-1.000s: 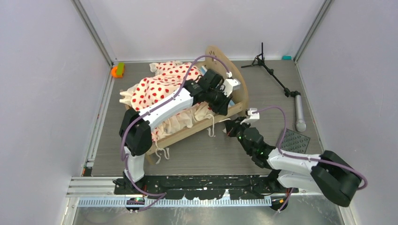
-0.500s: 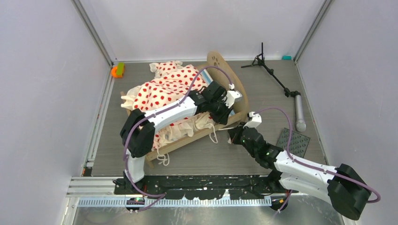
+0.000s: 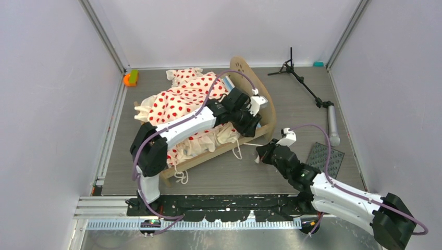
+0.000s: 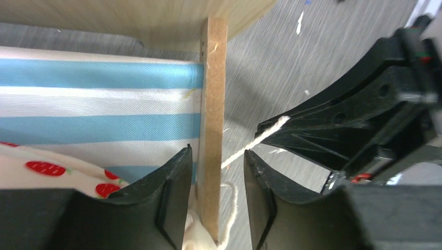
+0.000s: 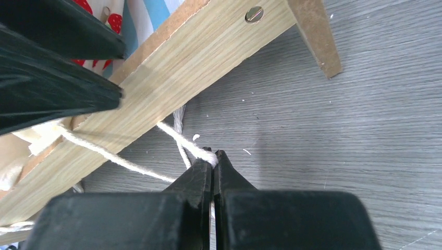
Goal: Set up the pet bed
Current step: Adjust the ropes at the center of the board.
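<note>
While my right gripper [image 5: 212,159] pinches the thin cream tie string [image 5: 180,138] at lower centre, my left gripper [image 4: 216,156] straddles the light-wood pet bed rail [image 4: 213,78], jaws parted, unclamped.

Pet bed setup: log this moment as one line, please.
left gripper: open, astride bed rail | right gripper: shut on tie string | tie string: taut from rail
</note>
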You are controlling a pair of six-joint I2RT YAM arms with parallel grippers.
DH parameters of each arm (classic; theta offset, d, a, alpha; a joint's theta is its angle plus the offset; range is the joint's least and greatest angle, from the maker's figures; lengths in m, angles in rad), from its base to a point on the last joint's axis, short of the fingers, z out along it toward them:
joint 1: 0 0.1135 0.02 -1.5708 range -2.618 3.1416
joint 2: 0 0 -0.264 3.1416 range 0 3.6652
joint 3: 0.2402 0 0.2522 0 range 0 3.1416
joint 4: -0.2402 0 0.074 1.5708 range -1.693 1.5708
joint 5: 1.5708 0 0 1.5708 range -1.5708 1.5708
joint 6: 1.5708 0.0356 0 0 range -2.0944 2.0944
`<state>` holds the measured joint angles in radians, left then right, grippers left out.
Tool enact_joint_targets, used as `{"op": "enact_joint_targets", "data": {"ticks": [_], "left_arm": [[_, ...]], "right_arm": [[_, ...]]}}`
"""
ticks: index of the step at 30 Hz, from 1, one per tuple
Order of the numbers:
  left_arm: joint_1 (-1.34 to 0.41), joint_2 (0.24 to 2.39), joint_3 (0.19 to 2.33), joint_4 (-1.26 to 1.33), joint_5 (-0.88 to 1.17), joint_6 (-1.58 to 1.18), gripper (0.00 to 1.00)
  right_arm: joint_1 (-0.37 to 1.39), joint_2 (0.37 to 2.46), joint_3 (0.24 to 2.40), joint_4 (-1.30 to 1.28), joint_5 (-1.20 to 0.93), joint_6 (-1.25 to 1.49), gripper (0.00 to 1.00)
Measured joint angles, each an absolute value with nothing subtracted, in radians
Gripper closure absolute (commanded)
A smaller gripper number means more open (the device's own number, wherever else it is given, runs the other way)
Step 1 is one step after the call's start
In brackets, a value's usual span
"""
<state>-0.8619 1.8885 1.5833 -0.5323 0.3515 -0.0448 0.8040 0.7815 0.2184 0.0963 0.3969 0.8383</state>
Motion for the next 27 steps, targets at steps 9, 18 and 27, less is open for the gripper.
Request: {"op": "enact_joint_targets", "data": {"ticks": [9,18,27], "left_arm": [[-0.862,1.723,1.644,-0.525,0.279,-0.149,0.58],[-0.891,1.659,1.578,-0.530,0.065,-0.274,0.56],[-1.013,1.784,1.611,-0.608,-0.251,-0.288,0.49]], "right_arm": [[0.804,0.704,0.215,0.043,0.420,0.853,1.00],[0.804,0.698,0.202,0.020,0.425,0.868,1.00],[0.804,0.679,0.193,0.019,0.426,0.871,1.00]]}}
